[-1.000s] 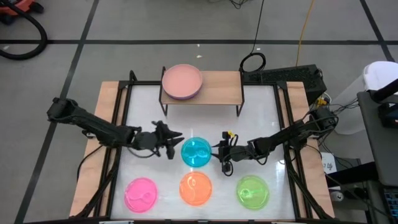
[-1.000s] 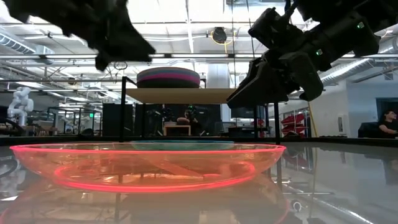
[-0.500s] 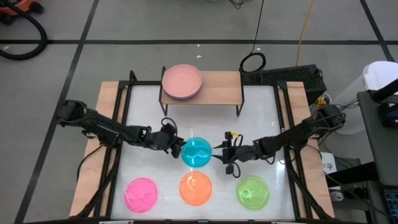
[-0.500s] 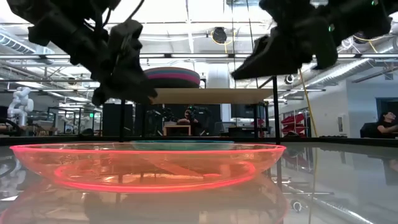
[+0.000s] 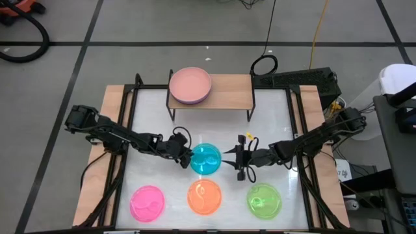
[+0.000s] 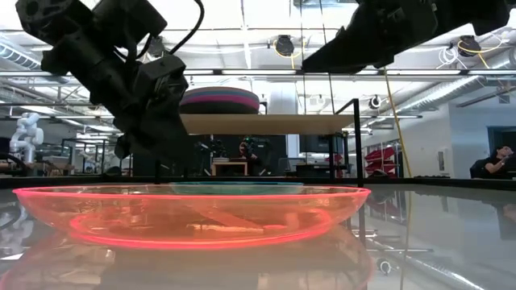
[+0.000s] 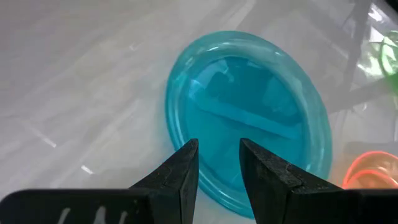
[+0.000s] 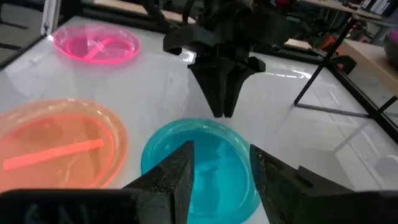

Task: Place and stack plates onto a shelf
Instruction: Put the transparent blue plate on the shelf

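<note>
A translucent cyan plate lies flat mid-table. My left gripper hangs open at its left rim; in the left wrist view my left gripper has its fingers on either side of that rim. In the low view my left gripper shows a gap above the table. My right gripper is open and raised beside the plate's right rim, well up in the low view. The wooden shelf stands at the far side, bearing a stack of larger plates with a dusty pink one on top.
Three translucent plates lie along the near edge: pink, orange and green. The orange plate fills the low view's foreground. The shelf's black legs stand just beyond the cyan plate. Bare table shows right of the shelf.
My left gripper has moved down, arriving at the cyan plate's left rim. My right gripper has risen while staying by the plate's right rim. The plates have kept still.
</note>
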Controlling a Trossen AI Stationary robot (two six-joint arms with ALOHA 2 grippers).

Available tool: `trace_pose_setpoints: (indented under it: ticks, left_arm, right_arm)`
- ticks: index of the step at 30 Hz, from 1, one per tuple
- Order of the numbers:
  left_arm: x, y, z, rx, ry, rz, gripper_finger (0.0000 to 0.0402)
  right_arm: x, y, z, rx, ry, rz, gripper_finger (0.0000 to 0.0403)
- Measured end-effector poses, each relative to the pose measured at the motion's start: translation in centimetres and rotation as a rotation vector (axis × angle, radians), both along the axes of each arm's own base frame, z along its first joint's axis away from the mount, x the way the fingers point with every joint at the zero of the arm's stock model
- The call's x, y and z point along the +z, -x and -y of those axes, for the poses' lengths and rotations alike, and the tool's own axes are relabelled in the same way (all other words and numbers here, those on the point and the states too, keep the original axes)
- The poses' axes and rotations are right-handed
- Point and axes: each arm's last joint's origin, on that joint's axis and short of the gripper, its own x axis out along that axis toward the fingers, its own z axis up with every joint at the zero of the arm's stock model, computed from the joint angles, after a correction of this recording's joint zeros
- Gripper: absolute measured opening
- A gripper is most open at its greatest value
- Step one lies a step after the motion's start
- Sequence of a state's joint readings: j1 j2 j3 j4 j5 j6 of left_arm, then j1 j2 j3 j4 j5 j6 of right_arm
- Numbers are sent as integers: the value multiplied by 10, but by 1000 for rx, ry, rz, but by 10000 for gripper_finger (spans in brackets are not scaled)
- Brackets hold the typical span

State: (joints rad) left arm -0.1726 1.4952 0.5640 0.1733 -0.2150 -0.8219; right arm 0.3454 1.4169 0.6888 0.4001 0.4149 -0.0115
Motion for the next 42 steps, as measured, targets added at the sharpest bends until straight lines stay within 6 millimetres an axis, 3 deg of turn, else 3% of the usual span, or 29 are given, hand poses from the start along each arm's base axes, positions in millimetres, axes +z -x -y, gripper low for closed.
trace_pose_setpoints:
  ticks: [20,28,36,39,42]
  left_arm:
    - [-3,3,-4,20,-2,-46,120]
    - [-24,-3,-4,-10,33,-99,120]
    - [-26,-9,-13,-17,41,-77,119]
    - [-27,-9,-13,-83,-15,-83,97]
    - [-27,-9,-12,-113,-14,-85,47]
  right_arm:
    - [-2,1,-1,-1,-4,-22,139]
    - [-2,1,-1,-9,-23,-16,139]
    - [-2,1,-1,-8,-17,-19,139]
    - [-3,1,-1,-8,-15,-23,139]
    - [-3,1,0,-8,-13,-27,139]
